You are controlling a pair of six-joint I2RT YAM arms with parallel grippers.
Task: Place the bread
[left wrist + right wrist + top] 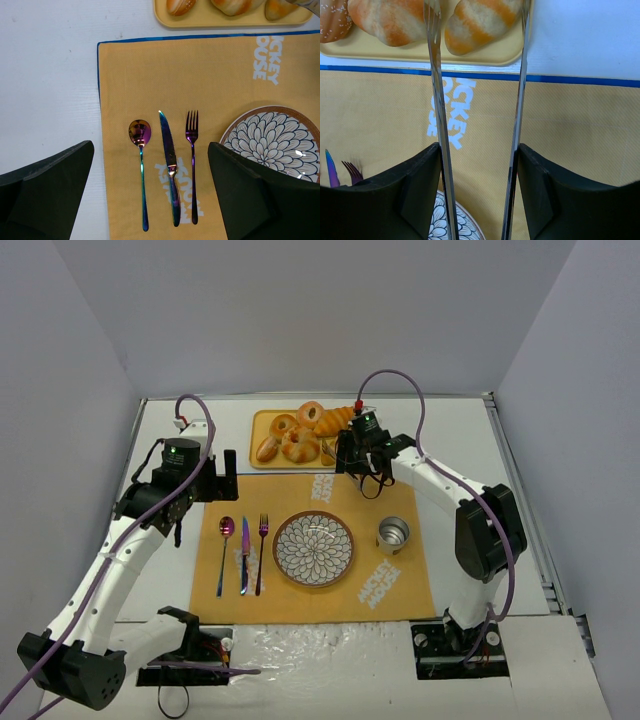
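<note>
- The right tool (479, 147) grips a pair of metal tongs (440, 125), their blades partly squeezed but standing apart.
- The bread (480, 25) lies at the near right end of the yellow tray (490, 56), between the two blade tips; whether they touch it I cannot tell.
- The left blade runs close beside a larger striped roll (390, 20), so keep it in the gap and off that roll.
- Squeeze gently: the roll looks soft and could crush or slip on smooth steel.
- Lift clear of the tray rim before carrying it toward the patterned plate (313, 549).
- The left tool (151, 145) hangs wide open over the cutlery, holding nothing.
</note>
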